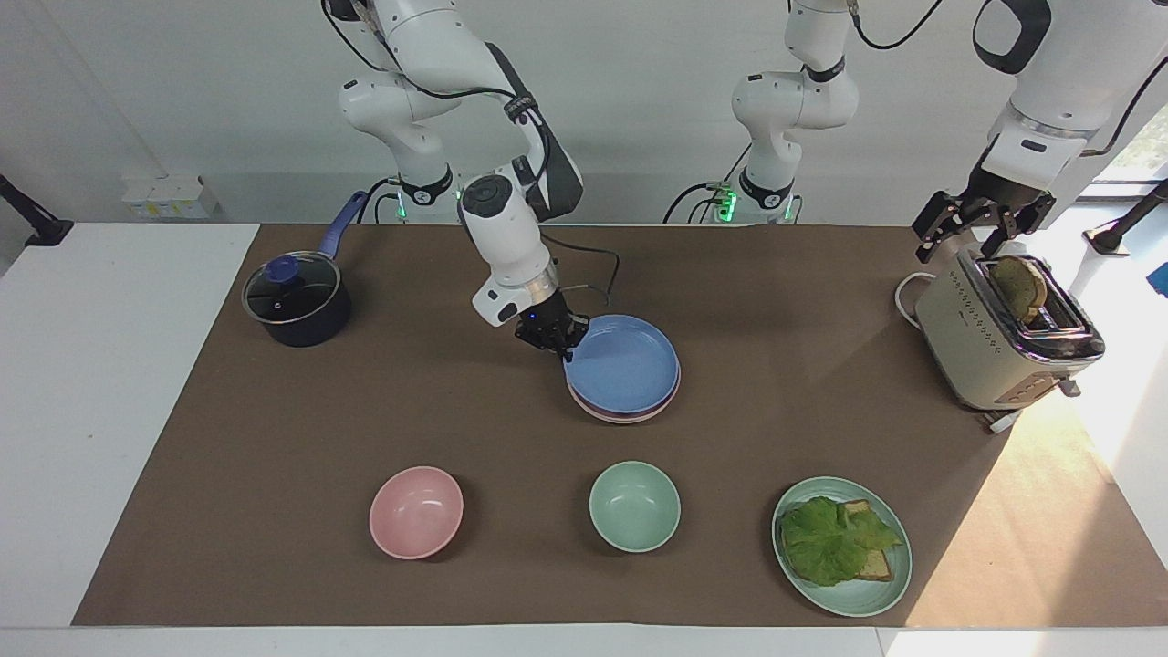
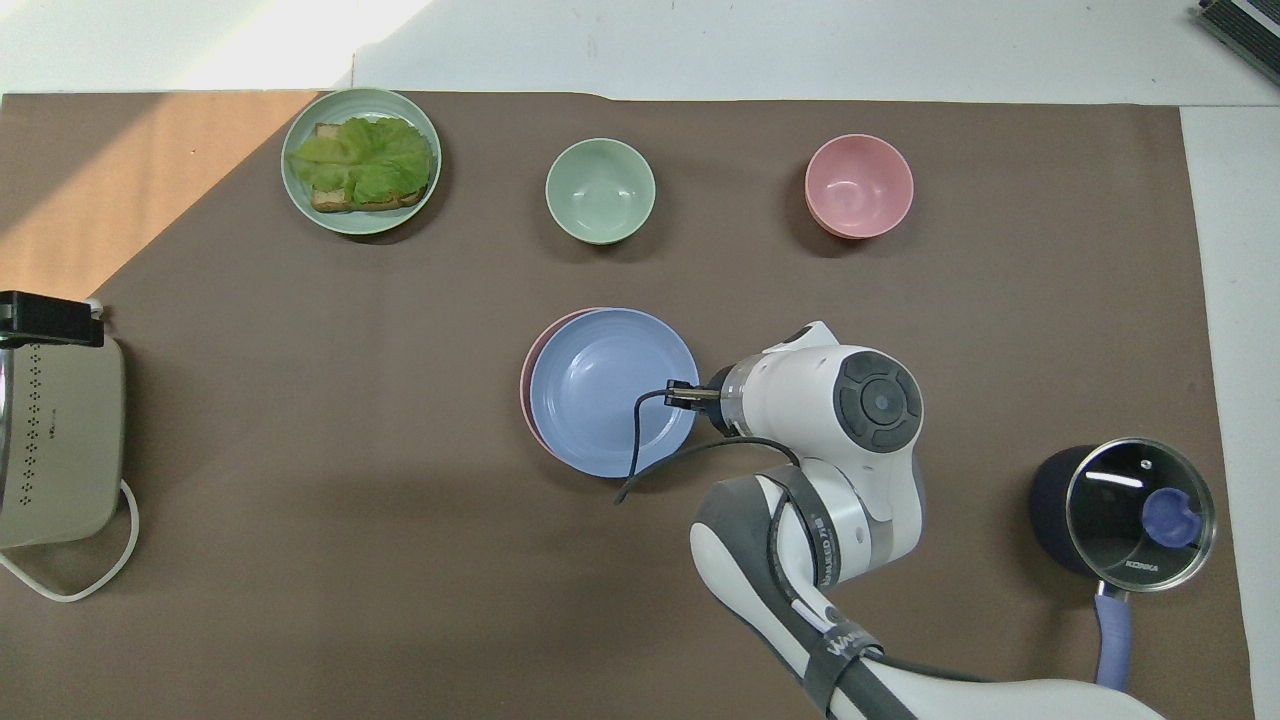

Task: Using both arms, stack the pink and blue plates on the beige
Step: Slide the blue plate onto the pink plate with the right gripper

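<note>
We see the right end effector (image 1: 564,349) pinched shut on the rim of the blue plate (image 1: 622,363), at the edge nearest the robots and toward the right arm's end of the desk (image 1: 274,438). The blue plate sits over the pink plate (image 1: 630,416), almost covering it; only a thin pink crescent shows. In the facing view a sliver of the pink rim peeks out below the blue one, and the blue plate looks slightly tilted, its gripped edge a little higher; we cannot tell whether it fully rests on the pink plate. The overhead view (image 2: 612,403) shows the pink crescent (image 2: 527,375) on the edge toward the left arm's end, while the right arm's fingertips are at the opposite edge. No beige plate is visible to us under the pair.

The right arm bends down from its base, forearm sloping toward the middle of the desk, a black cable looping beside the wrist. The left end effector (image 1: 985,228) hangs above the toaster (image 1: 995,342), jaws spread, holding nothing; that arm waits.

The glass lid of the pot (image 2: 1140,515) reads "KONKA"
</note>
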Motion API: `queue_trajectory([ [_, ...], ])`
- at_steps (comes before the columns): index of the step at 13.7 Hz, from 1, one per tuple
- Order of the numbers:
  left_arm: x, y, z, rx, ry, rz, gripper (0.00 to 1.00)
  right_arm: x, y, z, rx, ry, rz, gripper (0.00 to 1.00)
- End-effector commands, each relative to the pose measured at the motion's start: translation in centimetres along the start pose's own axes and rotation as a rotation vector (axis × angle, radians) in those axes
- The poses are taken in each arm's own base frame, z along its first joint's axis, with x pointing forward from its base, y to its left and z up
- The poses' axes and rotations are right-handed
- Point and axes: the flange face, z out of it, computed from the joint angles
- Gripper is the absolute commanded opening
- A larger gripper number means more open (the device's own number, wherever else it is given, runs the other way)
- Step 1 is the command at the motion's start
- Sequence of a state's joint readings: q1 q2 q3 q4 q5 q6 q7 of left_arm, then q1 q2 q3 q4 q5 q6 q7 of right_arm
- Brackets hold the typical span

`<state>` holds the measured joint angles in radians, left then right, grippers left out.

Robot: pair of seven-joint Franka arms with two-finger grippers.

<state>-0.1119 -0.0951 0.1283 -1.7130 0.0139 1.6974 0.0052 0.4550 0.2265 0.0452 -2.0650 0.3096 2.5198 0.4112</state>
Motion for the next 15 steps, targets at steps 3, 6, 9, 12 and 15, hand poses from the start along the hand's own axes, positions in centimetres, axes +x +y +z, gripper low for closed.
queue_trajectory([
  [3,-0.1,-0.3,-0.6,0.008,-0.006,0.001,1.00,1.0,-0.8,0.2,0.013,0.010,0.028,0.00],
  [6,-0.1,-0.3,-0.6,0.008,-0.006,0.001,1.00,0.3,-0.6,1.4,-0.001,-0.011,0.024,0.00],
  [9,-0.1,-0.3,-0.6,0.008,-0.006,0.001,1.00,0.1,-0.5,1.4,-0.004,-0.017,0.024,0.00],
  [12,-0.1,-0.3,-0.6,0.008,-0.006,0.001,1.00,0.0,-0.4,1.4,-0.006,-0.021,0.024,0.02],
  [15,-0.1,-0.3,-0.6,0.008,-0.006,0.001,1.00,0.0,-0.5,1.4,-0.007,-0.024,0.022,0.35],
])
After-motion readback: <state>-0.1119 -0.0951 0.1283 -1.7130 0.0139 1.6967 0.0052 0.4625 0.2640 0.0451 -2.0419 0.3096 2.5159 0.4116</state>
